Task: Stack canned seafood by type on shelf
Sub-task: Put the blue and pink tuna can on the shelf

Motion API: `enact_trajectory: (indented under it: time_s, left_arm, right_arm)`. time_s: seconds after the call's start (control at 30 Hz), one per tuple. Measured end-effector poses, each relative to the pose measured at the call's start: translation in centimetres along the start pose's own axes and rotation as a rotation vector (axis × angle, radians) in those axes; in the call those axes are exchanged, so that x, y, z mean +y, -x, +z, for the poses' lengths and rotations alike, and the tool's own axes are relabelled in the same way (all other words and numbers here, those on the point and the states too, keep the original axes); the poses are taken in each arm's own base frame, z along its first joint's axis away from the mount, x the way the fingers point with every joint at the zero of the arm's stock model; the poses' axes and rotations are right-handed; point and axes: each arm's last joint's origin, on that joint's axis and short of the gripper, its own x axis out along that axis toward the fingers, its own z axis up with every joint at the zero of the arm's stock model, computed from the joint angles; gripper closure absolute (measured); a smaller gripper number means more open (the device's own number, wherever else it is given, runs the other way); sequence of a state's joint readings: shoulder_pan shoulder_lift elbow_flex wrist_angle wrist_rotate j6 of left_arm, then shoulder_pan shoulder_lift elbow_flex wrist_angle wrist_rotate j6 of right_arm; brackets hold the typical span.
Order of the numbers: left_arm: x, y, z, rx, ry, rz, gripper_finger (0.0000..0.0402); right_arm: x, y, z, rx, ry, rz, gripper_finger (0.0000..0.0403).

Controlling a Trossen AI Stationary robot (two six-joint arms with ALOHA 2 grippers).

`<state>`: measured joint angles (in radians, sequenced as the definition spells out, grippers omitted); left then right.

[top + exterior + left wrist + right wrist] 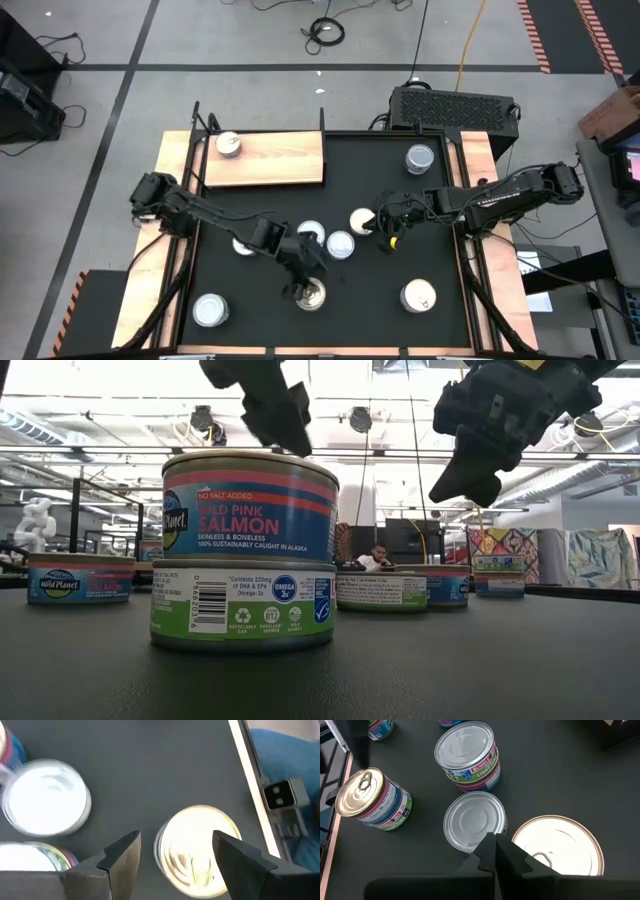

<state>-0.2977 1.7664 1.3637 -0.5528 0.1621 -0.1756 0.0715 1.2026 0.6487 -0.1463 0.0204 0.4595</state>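
Fingers spread wide and empty, left gripper (pixel 303 283) hovers directly above stacked salmon tin (pixel 313 294); closed right gripper (pixel 384 226) waits nearby.

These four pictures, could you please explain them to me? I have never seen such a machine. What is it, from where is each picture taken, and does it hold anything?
It is a robot with two dark arms at a black table. Each arm ends in a two-finger tool.

One picture looks straight down from above. One looks level across the table top. The other two come from cameras on each arm's wrist.

Small round tins of fish lie scattered on the table. One tin sits on a light wooden board at the far side.

The left tool is open, directly above a salmon tin stacked on another tin. It holds nothing. The right tool is shut and empty, near the middle.
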Motion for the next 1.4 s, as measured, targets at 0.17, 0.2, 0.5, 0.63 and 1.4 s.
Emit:
enact_trajectory:
  time_s: [0.17,0.2,0.5,0.63,1.4]
  left_arm:
    - [1.6,-0.7,-0.7,0.036,0.041,-0.044,0.0155]
    - [1.7,-0.7,-0.8,0.039,0.044,-0.042,0.0155]
    - [2.5,-3.6,-1.3,0.088,0.052,-0.109,0.0155]
    - [2.7,-4.6,-1.7,0.115,0.043,-0.125,0.0156]
    - [3.5,-4.6,-1.5,0.103,0.055,-0.149,0.0347]
  right_arm:
    - [0.0,0.0,0.0,0.000,0.004,0.000,0.0403]
    - [0.0,0.0,0.0,0.001,0.004,0.000,0.0403]
    - [0.0,0.0,0.0,0.001,0.004,0.000,0.0403]
    - [0.0,0.0,0.0,0.004,0.004,-0.002,0.0403]
    - [0.8,0.1,0.9,-0.081,0.091,0.120,0.0403]
